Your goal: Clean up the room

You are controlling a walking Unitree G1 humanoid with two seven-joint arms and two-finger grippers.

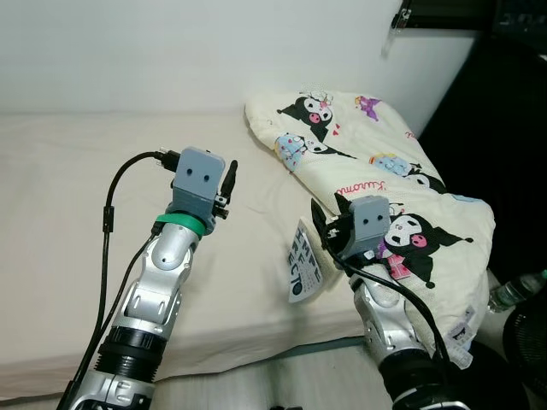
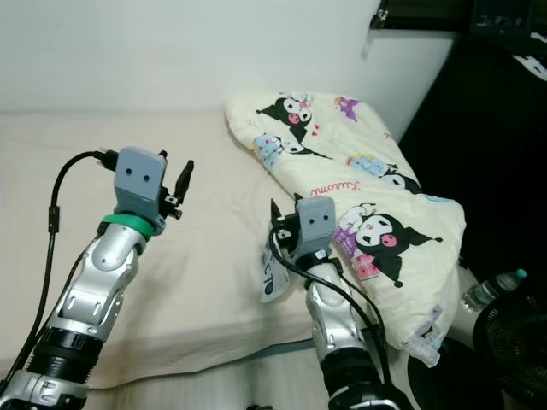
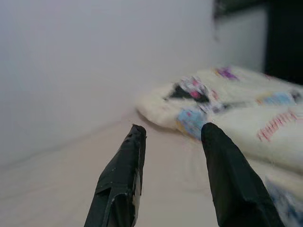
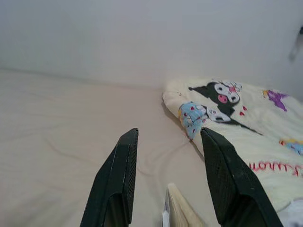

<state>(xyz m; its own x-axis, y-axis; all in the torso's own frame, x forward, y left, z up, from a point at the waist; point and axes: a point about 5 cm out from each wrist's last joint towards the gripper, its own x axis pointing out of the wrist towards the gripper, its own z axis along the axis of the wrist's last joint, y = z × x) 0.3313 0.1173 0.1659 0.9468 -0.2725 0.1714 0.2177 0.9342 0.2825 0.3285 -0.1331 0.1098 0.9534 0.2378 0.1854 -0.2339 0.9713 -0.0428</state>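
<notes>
Both grippers hang over the bed with fingers spread and nothing in them: the left gripper [image 3: 170, 135] at centre-left of the head view, the right gripper [image 4: 168, 137] at lower centre, just beside a standing book [image 1: 304, 261]. The cartoon quilt [image 1: 389, 184] sprawls across the right half, on the mattress [image 1: 77, 171]. It looks like the reaching stage; next the right gripper would need to drop onto the book or the quilt edge.

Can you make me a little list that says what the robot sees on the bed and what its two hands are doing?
place: a bed with a cream sheet, against a white wall
blanket: cream cartoon blanket bunched on the bed's right side
book: a book with a printed cover at the blanket's edge
left gripper: raised above the sheet, open, holding nothing
right gripper: low beside the book, open, holding nothing
bottle: a plastic bottle off the bed at far right
</notes>
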